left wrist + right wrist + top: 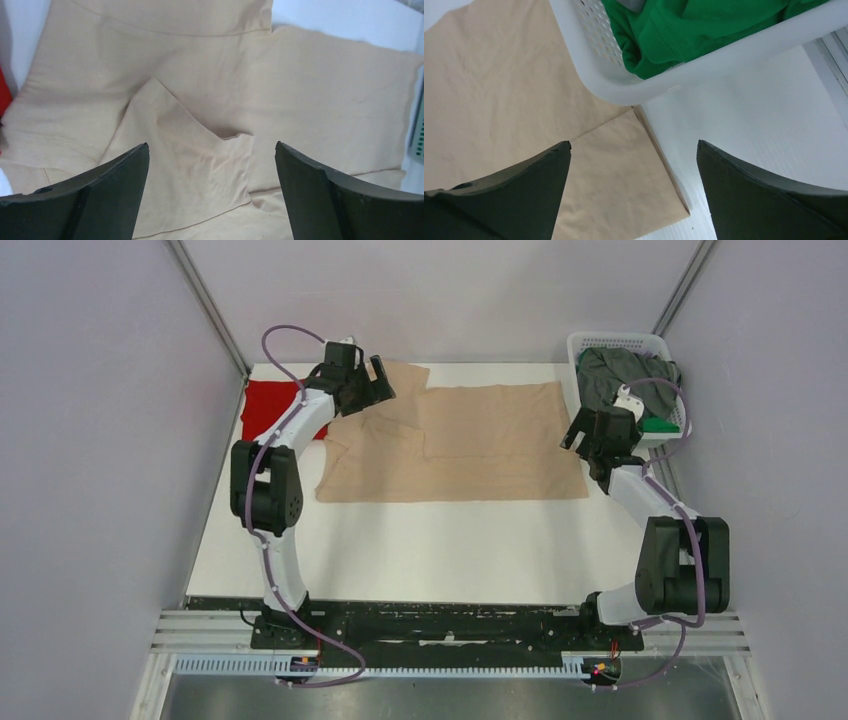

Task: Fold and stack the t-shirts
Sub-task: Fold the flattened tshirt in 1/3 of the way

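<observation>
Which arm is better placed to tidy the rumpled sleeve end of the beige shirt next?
Probably the left. The open left tool hangs right above the sleeve of the beige t-shirt, while the right tool sits at the opposite edge, beside the basket.

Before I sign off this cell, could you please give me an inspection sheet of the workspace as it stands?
Surface: white table, no stains seen.
Job's things: beige t-shirt spread flat, one flap folded over; red t-shirt at far left, partly behind the left arm; grey t-shirt and green t-shirt in the white basket.
Clutter: nothing seen.
Grippers: left gripper open over the beige cloth; right gripper open beside the basket; both empty.
Cables: purple cable looped along each arm.
Surroundings: grey walls.
</observation>
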`<state>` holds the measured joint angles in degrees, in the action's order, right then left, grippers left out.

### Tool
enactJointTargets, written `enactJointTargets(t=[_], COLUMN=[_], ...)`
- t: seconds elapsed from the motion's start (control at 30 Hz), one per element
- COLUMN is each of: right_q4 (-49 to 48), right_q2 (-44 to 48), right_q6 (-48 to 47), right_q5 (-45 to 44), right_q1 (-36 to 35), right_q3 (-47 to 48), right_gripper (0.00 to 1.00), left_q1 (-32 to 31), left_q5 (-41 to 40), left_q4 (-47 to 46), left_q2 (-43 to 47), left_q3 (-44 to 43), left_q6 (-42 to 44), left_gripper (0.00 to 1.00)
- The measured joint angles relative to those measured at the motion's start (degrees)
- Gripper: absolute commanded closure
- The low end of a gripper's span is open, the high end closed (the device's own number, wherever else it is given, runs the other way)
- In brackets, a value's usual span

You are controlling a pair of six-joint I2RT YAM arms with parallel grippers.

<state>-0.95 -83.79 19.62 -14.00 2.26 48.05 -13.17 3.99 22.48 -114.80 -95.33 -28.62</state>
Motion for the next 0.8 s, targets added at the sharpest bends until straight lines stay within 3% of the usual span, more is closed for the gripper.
enactJointTargets(t=[0.17,0.37,0.53,0.8], right_q4=[2.4,0.5,-1.7,-1.7], right_q2=[4.5,11.7,3.6,-7.9], right_q6=[-0.2,-1.5,-3.9,-4.4], right_q5=[0.3,4.5,9.2,10.8], right_q1=[0.0,-5.6,-12.8,-15.7], right_q3=[-1.6,-8.3,-7.0,-4.7], right_gripper=[0.02,0.02,0.02,0.02], left_q1=[0.9,0.1,-0.2,-0.1], left_q5=[1.6,5.9,9.5,10.1], left_q4=[-0.7,-4.0,-6.8,-11.3], left_q2=[2.5,11.5,9.8,8.3], left_q3=[0.9,17.8,23.4,29.8], left_q6=[-0.1,-2.0,-4.0,-5.4], left_gripper=[0.0,0.0,0.0,0.0])
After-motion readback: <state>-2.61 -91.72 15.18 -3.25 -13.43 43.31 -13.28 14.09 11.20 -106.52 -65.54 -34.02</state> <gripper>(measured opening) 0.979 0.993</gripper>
